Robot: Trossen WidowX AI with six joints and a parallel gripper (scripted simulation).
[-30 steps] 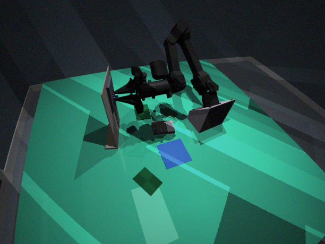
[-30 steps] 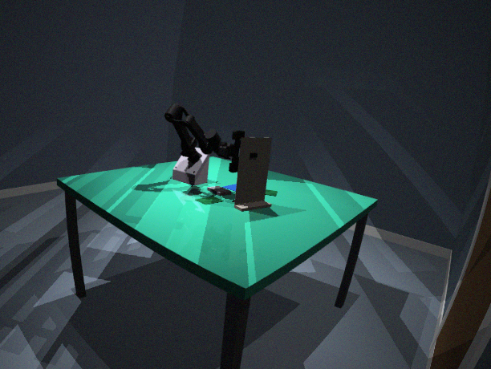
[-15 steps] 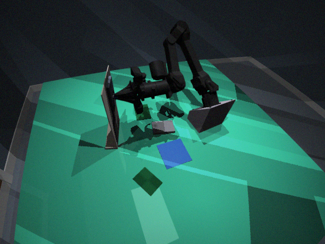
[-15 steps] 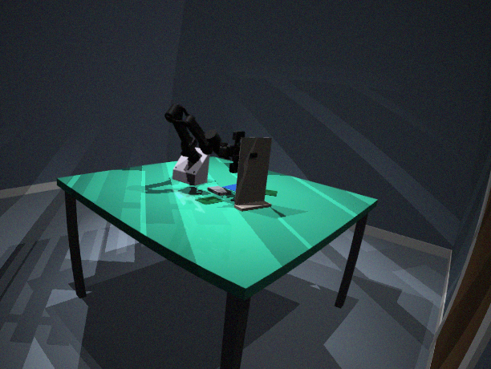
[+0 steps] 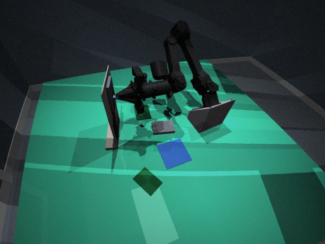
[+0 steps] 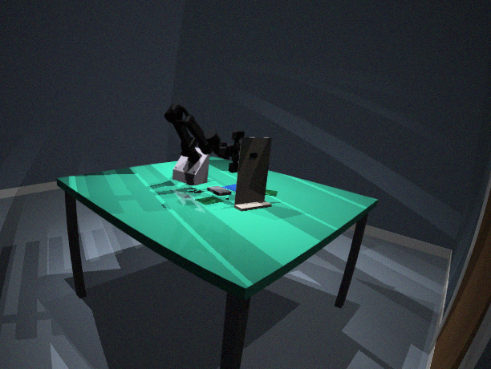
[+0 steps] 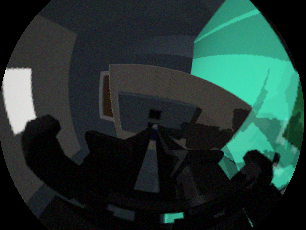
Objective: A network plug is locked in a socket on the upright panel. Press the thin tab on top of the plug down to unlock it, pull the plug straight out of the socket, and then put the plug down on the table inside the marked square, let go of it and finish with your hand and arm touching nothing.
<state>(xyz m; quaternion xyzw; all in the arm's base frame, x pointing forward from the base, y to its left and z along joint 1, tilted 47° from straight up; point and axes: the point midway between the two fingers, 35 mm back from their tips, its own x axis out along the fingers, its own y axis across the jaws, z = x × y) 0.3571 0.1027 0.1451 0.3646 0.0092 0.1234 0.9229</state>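
The black two-fingered hand (image 5: 118, 97) grips the small blue network plug (image 5: 116, 97) seated in the upright grey panel's (image 5: 111, 106) socket, at the green table's (image 5: 212, 185) ten o'clock.

I see a grey slab (image 5: 163, 127), a blue patch (image 5: 174, 153) and a dark green diamond (image 5: 147, 181) on the table (image 5: 225, 185).

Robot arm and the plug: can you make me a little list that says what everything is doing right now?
gripper: shut on the plug, right at the upright panel
plug: small, blue and white, at the panel face between the fingertips; too small to tell if it is out yet
upright panel: standing on the table
blue square: flat on the table, nothing on it
dark green squares: flat on the table, one near, one under the arm
grey slab: lying between panel and robot base
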